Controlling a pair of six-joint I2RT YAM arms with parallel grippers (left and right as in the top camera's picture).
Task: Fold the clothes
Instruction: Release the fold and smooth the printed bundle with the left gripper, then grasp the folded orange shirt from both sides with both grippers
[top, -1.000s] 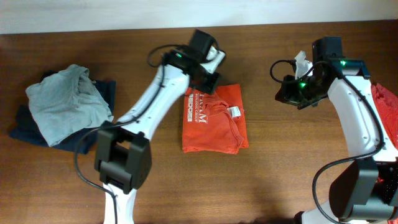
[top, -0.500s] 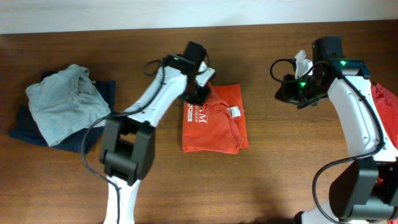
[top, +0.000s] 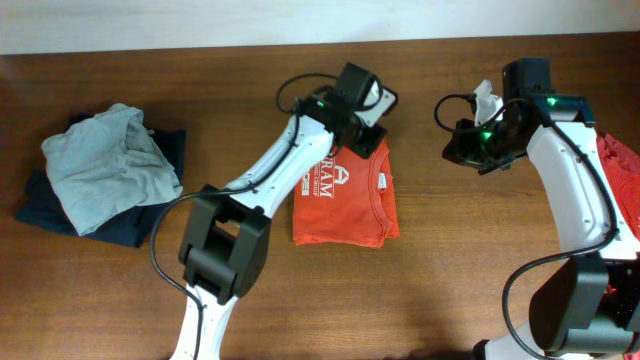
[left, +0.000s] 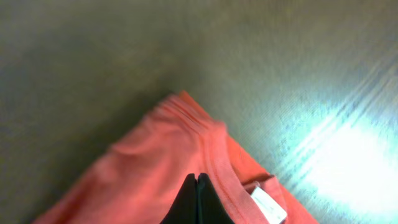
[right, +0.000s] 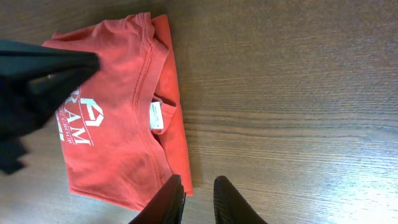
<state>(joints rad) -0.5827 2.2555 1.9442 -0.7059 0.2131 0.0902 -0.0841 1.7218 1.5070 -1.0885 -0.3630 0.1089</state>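
An orange-red T-shirt (top: 345, 195) with white lettering lies folded at the table's middle, its collar and white label (right: 155, 116) toward the far right corner. My left gripper (top: 366, 122) hangs over the shirt's far edge. In the left wrist view its black fingers (left: 197, 199) are pressed together over the collar (left: 211, 155), with fabric between them. My right gripper (top: 468, 150) hovers to the right of the shirt, above bare wood. Its fingers (right: 174, 199) stand slightly apart with nothing between them. A pale grey-blue garment (top: 105, 165) lies crumpled on a dark navy one (top: 130, 225) at the left.
Another orange-red garment (top: 622, 165) shows at the right edge, partly behind the right arm. The left arm (right: 37, 81) reaches across the shirt's far corner in the right wrist view. The wooden table (top: 450, 270) ends at a white wall along the far side.
My left gripper has swept from the shirt's far left corner rightward along its far edge to the collar. The shirt's front lies flatter and more lettering shows. The right arm has stayed still.
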